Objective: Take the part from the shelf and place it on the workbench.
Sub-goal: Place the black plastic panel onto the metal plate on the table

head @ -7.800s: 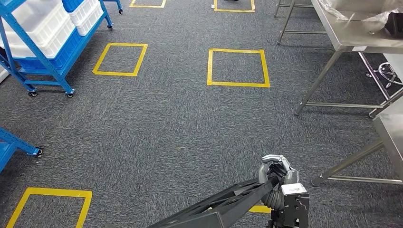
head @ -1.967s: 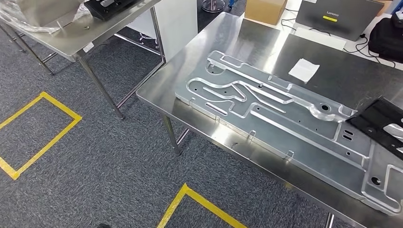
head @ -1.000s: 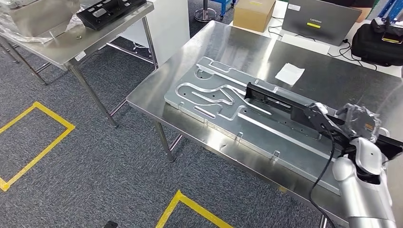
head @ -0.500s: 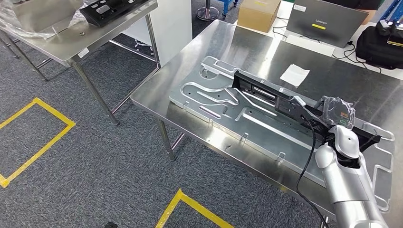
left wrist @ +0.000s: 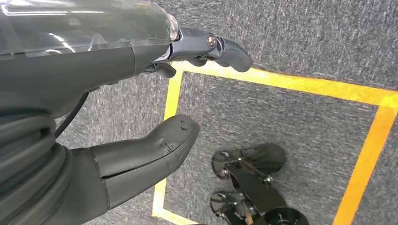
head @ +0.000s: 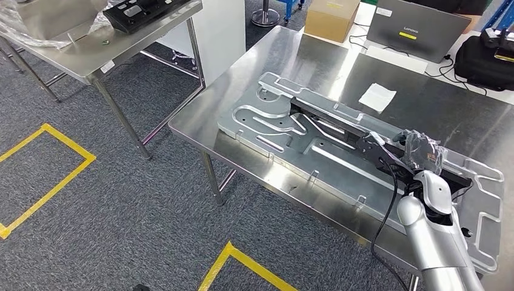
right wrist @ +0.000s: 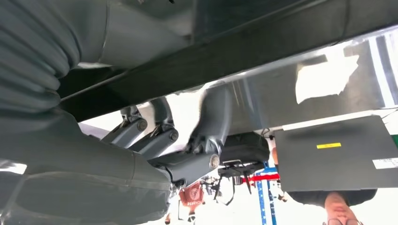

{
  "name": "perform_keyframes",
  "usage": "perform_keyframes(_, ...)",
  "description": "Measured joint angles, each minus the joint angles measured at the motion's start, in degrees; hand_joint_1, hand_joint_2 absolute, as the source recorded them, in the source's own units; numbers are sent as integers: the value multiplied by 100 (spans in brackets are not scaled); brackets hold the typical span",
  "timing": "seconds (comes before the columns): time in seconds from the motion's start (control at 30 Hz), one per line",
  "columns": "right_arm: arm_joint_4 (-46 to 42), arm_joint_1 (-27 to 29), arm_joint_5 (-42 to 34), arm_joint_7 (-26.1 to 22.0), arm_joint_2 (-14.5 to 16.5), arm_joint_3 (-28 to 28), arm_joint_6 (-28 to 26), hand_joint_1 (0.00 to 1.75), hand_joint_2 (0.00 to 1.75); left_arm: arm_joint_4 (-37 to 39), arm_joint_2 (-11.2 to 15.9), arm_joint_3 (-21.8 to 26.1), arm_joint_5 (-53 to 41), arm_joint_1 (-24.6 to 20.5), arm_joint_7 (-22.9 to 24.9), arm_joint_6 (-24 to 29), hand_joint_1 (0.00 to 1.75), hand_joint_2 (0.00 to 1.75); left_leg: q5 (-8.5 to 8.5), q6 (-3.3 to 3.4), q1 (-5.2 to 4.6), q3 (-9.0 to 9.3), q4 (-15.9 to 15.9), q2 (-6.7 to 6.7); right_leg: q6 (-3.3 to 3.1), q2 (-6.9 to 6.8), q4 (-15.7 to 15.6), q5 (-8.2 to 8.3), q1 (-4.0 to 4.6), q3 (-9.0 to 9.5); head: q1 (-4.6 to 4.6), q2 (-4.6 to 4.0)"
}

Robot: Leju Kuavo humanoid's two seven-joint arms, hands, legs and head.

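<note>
Nearest to us, our left hand (left wrist: 141, 93) hangs over grey carpet (left wrist: 291, 117) marked with yellow tape (left wrist: 281, 82), its thumb and fingers apart and holding nothing. Our silver right arm (head: 433, 242) rises from the lower right of the head view to the workbench (head: 291, 60), where our right hand (head: 418, 154) grips the long black part (head: 339, 130); in the right wrist view the fingers (right wrist: 155, 136) curl around the part's dark bar (right wrist: 244, 51). The part lies lengthwise along the big machined aluminium plate (head: 273, 124) that covers the near side of the bench, one end reaching toward the plate's far left corner; we cannot tell whether it rests fully on the plate or is just above it. Beyond the plate lie a white slip of paper (head: 377, 97), then a cardboard box (head: 330, 18), an open grey laptop (head: 418, 27) and a black bag (head: 485, 57). Off to the far left stands a second steel table (head: 115, 45) carrying a black tray (head: 142, 9).
</note>
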Motion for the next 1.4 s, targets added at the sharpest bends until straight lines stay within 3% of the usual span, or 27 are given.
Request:
perform_keyframes(0.3, -63, 411, -1, -3, -14, -161, 22, 0, 0, 0, 1, -80, -52, 25, 98, 8, 0, 175, 20, 29, -15, -22, -2, -5, 21, -3, -4, 16, 2, -17, 2, 0)
perform_keyframes(1.4, -28, 455, -15, -121, -100, -301, 86, 0, 0, 0, -1, -163, -42, 27, -20, -110, 0, 175, 14, 39, -20, -30, 1, -12, 32, -6, -26, 22, -1, -11, 2, 0)
